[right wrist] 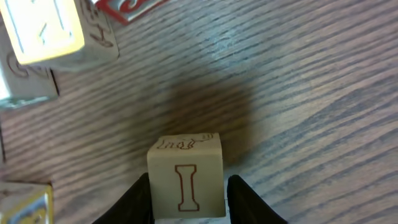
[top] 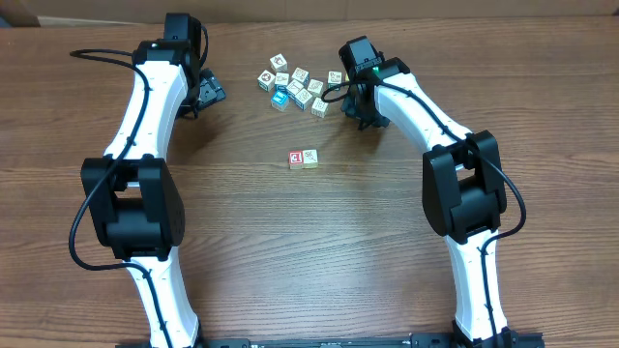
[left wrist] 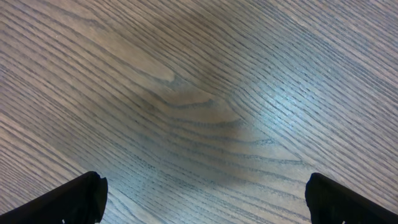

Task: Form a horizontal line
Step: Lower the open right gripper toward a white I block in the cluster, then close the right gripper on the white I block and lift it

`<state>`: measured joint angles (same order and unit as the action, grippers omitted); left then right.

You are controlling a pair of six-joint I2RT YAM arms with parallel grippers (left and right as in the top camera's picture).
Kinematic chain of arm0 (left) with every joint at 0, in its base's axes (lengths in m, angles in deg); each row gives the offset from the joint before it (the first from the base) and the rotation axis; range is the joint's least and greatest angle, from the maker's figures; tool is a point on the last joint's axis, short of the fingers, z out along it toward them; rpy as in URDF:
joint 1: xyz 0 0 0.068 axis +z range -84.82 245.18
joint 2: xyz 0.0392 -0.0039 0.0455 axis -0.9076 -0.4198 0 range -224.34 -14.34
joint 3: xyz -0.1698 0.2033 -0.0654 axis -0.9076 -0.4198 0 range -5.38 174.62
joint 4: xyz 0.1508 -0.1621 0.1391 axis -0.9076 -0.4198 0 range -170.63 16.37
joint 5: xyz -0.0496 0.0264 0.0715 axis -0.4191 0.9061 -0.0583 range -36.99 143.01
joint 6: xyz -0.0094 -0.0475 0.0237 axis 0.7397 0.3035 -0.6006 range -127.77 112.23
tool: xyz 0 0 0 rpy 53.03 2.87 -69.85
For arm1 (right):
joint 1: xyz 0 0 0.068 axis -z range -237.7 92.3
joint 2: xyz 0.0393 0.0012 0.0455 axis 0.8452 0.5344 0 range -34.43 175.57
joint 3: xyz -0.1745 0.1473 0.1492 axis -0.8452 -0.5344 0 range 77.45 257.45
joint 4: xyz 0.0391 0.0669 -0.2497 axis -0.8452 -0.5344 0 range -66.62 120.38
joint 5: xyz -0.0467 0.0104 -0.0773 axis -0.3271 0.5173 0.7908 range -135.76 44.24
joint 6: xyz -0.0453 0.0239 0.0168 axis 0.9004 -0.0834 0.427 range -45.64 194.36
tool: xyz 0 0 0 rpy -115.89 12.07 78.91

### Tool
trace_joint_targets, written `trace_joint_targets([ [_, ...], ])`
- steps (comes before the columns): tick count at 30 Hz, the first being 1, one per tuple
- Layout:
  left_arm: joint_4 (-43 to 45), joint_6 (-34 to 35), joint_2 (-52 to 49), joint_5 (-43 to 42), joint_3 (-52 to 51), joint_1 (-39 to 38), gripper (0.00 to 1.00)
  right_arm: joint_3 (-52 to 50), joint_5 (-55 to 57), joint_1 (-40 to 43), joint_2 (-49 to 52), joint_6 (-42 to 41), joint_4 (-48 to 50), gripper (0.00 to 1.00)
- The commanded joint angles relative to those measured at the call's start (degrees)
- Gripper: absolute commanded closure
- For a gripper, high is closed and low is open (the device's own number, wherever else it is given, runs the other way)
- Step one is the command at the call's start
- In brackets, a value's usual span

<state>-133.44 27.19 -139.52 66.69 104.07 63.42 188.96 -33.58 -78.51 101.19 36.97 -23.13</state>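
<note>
Horizontal line (top: 303,159) is two cubes long, a red-and-white cube (top: 295,159) touching a pale cube (top: 310,157) at mid-table (top: 319,242), well apart from the loose bunch (top: 296,85) at the far edge. Beside that bunch the right gripper (right wrist: 188,200) has its fingers close along both sides of a cream cube (right wrist: 185,177) lettered I, though I cannot tell whether they press it. The left gripper (left wrist: 205,199) hangs over bare wood, jaws wide apart.

Wood-grain desk (top: 290,251) had a red-and-white cube (top: 295,160) sitting about mid-desk, with a cream cube (top: 309,157) touching its right side. A loose bunch of cubes (top: 295,87) was scattered well behind the red-and-white one, out toward the far edge.
</note>
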Motion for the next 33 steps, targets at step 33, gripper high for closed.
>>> trace_joint_targets([
  [33, 0.0, -0.3, -1.0, -0.2, 1.3, 0.2, 0.0, -0.2, -0.7, 0.0, 0.8, 9.6, 3.8, 0.65],
])
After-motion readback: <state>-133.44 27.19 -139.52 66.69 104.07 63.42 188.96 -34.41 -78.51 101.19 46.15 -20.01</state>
